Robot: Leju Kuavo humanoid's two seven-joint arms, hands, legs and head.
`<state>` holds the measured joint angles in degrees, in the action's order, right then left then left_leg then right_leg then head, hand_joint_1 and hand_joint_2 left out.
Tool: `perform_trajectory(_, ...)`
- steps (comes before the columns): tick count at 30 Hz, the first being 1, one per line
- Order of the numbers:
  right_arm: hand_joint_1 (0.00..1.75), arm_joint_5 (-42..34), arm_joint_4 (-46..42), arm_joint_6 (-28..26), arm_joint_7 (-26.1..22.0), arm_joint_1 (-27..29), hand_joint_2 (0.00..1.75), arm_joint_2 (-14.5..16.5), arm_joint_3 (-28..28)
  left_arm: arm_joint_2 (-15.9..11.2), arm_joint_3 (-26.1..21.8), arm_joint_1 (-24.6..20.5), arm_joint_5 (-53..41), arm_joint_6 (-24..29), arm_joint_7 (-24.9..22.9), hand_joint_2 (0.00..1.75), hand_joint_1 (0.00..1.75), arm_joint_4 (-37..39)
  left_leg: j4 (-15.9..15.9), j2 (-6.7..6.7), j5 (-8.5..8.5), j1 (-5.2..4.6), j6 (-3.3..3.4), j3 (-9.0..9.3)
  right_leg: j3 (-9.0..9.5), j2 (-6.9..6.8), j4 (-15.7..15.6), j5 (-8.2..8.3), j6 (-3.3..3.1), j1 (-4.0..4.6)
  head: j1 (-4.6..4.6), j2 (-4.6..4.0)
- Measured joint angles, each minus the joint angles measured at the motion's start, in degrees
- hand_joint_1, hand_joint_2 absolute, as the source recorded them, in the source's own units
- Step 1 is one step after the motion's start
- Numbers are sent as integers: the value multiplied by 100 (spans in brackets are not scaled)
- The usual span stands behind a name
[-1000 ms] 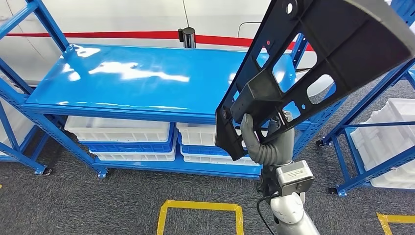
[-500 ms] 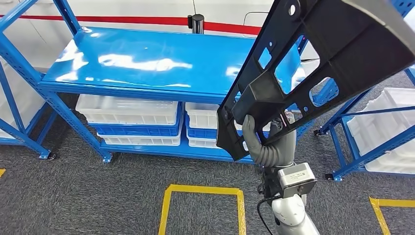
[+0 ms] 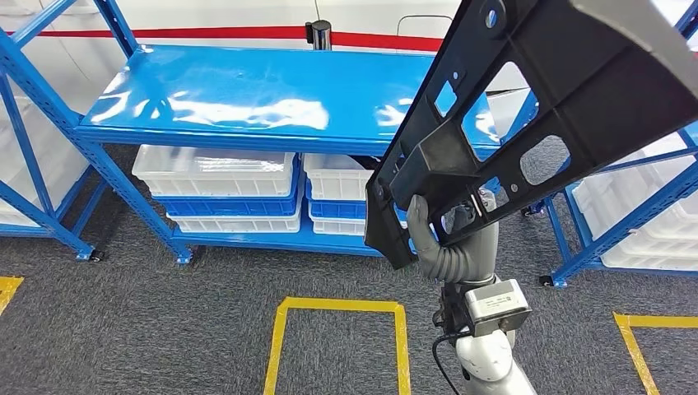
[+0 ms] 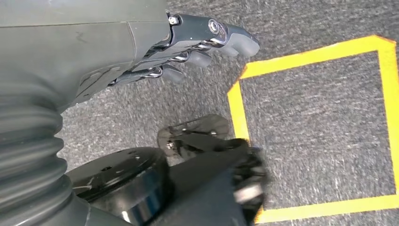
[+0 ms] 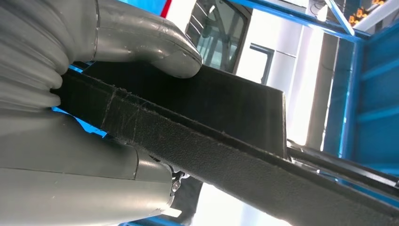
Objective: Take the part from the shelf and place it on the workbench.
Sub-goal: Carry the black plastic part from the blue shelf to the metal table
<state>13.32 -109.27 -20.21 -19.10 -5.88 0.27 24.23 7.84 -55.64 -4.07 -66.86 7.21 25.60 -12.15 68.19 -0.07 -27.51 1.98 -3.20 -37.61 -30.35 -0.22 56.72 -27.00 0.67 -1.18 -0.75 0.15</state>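
Note:
A large black plastic part (image 3: 543, 99) with ribs and cut-outs is held up at the right of the head view, tilted across the frame. My right hand (image 3: 449, 234) grips its lower end, thumb on one face and fingers behind. In the right wrist view the thumb (image 5: 155, 47) presses on the part's black edge (image 5: 226, 141). My left hand (image 4: 188, 52) hangs over the grey carpet, fingers apart and holding nothing. The blue shelf unit (image 3: 263, 95) ahead has a bare glossy top.
White and blue bins (image 3: 218, 185) sit stacked on the shelf's lower level. Another blue rack with white bins (image 3: 642, 222) stands at the right. Yellow tape squares (image 3: 337, 309) mark the grey carpet. A blue frame (image 3: 33, 132) stands at the left.
The whole picture has shifted: the camera has moved, and the shelf now sits higher. The part stays in my right hand, held the same way.

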Motion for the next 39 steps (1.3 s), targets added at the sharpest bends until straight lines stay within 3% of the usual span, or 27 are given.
perform_trajectory(2, 175, -10, -5, 1, 0, 4, 175, 4, -1, 2, 1, -6, -8, 1, 2, 175, 0, 1, -625, -13, 28, 1, 14, 429, -89, -2, 84, 1, 57, 10, -9, 0)
perform_trajectory(3, 175, -13, -9, 3, -1, 3, 175, 7, -1, 3, 1, -8, -9, 1, 3, 175, 0, 2, -756, -22, -10, -10, 53, 494, -122, -2, 112, 5, 91, 26, -16, 0)
perform_trajectory(5, 175, -12, -17, 6, -2, 4, 175, 13, -1, 1, 0, -10, -11, -3, 4, 175, 0, 2, -794, -29, -14, -19, 154, 463, -165, 1, 129, 19, 128, 39, -16, 0)
perform_trajectory(9, 175, -13, -27, 8, -2, 2, 175, 16, -2, 0, -1, -9, -10, -34, -10, 175, 0, 2, -808, -41, 32, -52, 246, 391, -252, -1, 73, 88, 70, 37, -11, 0)
perform_trajectory(14, 175, -14, -27, 13, 3, 1, 175, 23, -2, -9, -1, -9, -21, -52, -22, 175, 0, 2, -793, -35, 99, -151, 363, 275, -297, -4, 39, 210, 230, -14, -19, 0)
perform_trajectory(19, 175, -14, -27, 14, 4, 4, 175, 26, -2, -26, -1, -9, -22, -52, -22, 175, 0, 2, -797, -24, 177, -201, 461, 226, -341, -3, 27, 289, 345, -64, -21, 0)
perform_trajectory(21, 175, -14, -28, 14, 5, 5, 175, 27, -2, -26, -1, -14, -22, -53, -22, 175, 0, 2, -840, -6, 253, -172, 522, 214, -405, 1, 134, 190, 352, -68, -14, 0)
perform_trajectory(22, 175, -13, -27, 14, 7, 5, 175, 26, -2, -26, -1, -18, -22, -54, -22, 175, 0, 2, -863, 4, 292, -150, 550, 195, -485, 4, 325, 41, 324, -65, -3, 0)
perform_trajectory(24, 175, -11, -26, 14, 12, 13, 175, 22, -2, -25, -1, -22, -21, -55, -22, 175, 0, 2, -873, 13, 362, -135, 572, 115, -738, 8, 1011, -390, 250, -59, 18, 0)
perform_trajectory(26, 175, -2, -26, 14, 15, 45, 175, 16, -2, -23, -1, -18, -20, -58, -20, 175, 0, 2, -872, 16, 448, -133, 551, -4, -896, 10, 1606, -675, 250, -60, 20, 0)
perform_trajectory(27, 175, 7, -26, 14, 16, 63, 175, 13, -2, -23, -1, -14, -20, -60, -19, 175, 0, 2, -872, 16, 497, -129, 530, -69, -834, 10, 1633, -690, 284, -62, 20, 0)
perform_trajectory(29, 175, 19, -26, 14, 17, 83, 175, 10, -2, -21, -1, -11, -20, -64, -18, 175, 0, 2, -869, 10, 602, -109, 472, -192, -389, 9, 1066, -511, 379, -71, 20, 0)
perform_trajectory(31, 175, 22, -30, 14, 17, 95, 175, 12, -1, -22, -1, -6, -20, -66, -16, 175, 0, -4, -875, -2, 707, -101, 381, -266, 130, 17, 325, -389, 391, -55, 20, 0)
perform_trajectory(33, 175, 24, -36, 14, 18, 111, 175, 14, 0, -24, -1, 3, -21, -67, -11, 175, 0, -9, -910, -10, 803, -98, 280, -259, 283, 34, 54, -373, 306, -13, 15, 0)
perform_trajectory(35, 175, 26, -39, 14, 19, 116, 175, 16, 0, -23, -1, 19, -27, -69, -9, 175, 0, -8, -971, -12, 884, -73, 189, -243, 194, 37, 61, -290, 193, -7, 8, 0)
perform_trajectory(36, 175, 27, -39, 14, 20, 116, 175, 22, 0, -25, -1, 28, -32, -68, -9, 175, 0, -7, -950, -9, 815, -58, 157, -270, 160, 33, 56, -233, 130, -16, -3, 0)
perform_trajectory(37, 175, 30, -39, 14, 20, 115, 175, 26, 1, -27, -1, 38, -37, -66, -10, 175, 0, -7, -824, -8, 620, -48, 135, -322, 116, 27, 48, -165, 63, -32, -11, 0)
perform_trajectory(39, 175, 32, -39, 14, 20, 118, 175, 33, 0, -34, -1, 47, -48, -62, -13, 175, 0, -7, -211, -9, -11, -40, 109, -483, 2, 20, 50, -32, -29, -25, -37, 0)
